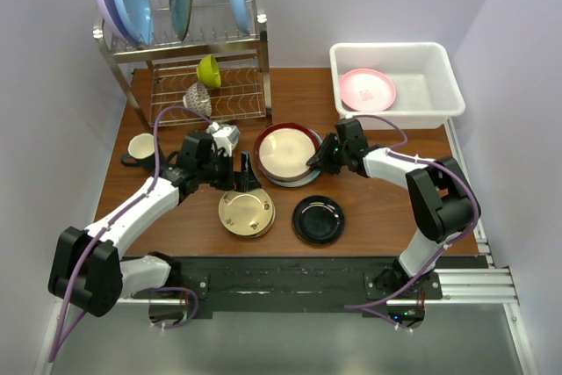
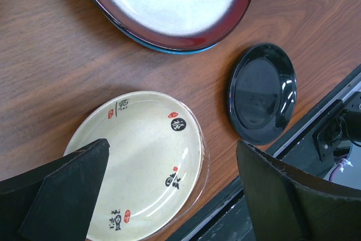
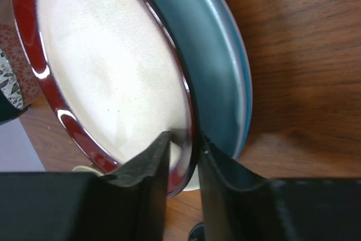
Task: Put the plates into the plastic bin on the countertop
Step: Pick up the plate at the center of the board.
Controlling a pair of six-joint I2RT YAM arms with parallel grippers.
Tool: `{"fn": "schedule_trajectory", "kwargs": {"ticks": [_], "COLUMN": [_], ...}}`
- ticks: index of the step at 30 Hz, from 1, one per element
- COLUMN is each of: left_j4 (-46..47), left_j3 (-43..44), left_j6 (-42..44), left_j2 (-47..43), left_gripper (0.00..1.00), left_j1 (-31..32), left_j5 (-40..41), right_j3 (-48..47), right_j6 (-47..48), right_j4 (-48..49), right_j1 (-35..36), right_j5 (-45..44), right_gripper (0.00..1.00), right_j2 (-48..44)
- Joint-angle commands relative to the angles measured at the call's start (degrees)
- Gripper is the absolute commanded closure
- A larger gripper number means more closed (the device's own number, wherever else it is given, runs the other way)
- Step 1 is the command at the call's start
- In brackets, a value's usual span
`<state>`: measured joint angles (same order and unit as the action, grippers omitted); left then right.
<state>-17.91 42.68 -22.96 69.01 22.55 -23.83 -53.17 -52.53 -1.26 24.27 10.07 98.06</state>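
One round pink plate (image 1: 367,89) lay inside white rectangular plastic bin (image 1: 427,85). Right gripper (image 3: 183,145) pinched rim of maroon-rimmed cream plate (image 3: 101,66), front-left of bin, atop teal plate (image 3: 220,83). Left gripper (image 1: 235,173) farther left of bin, wide open, empty. Gold-tan plate (image 1: 247,212), glossy black plate (image 1: 318,219) nearer than bin — all left to move.

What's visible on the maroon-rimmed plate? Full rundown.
The maroon-rimmed plate is round, with a speckled cream centre and a glossy dark-red rim that catches highlights; it looks like glazed ceramic. It lies face up on a teal plate in the middle of the countertop. The right gripper pinches its rim on the right side, one finger over the cream face and the other outside the lip. Nothing lies on it.
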Motion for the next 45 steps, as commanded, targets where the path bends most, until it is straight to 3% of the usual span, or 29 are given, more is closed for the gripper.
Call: {"fn": "schedule_trajectory", "kwargs": {"ticks": [1,5,8,27,45], "left_j4": [0.2,0.1,0.2,3.2,12.5], "left_j3": [2.3,2.1,2.0,0.0,-5.9], "left_j6": [1.0,1.2,1.2,-3.1,-8.6], "left_j2": [0.1,0.1,0.0,-1.2,-0.6], "left_gripper": [0.0,0.0,0.0,0.0,0.0], "left_j1": [0.2,0.2,0.2,0.1,0.1], "left_j5": [-0.5,-0.3,-0.1,2.2,-3.7], "right_j3": [0.4,1.5,2.3,8.2,13.8], "right_j6": [-0.1,-0.3,-0.3,-1.5,-4.3], "right_j4": [-0.1,0.5,0.7,-0.9,-2.7], "right_j1": [0.9,0.9,0.9,0.8,0.8], "right_j5": [-0.9,-0.9,-0.8,-1.6,0.5], "right_gripper": [0.78,0.94,1.0,1.0,1.0], "right_j2": [2.6,2.0,1.1,-15.1,-30.9]}}
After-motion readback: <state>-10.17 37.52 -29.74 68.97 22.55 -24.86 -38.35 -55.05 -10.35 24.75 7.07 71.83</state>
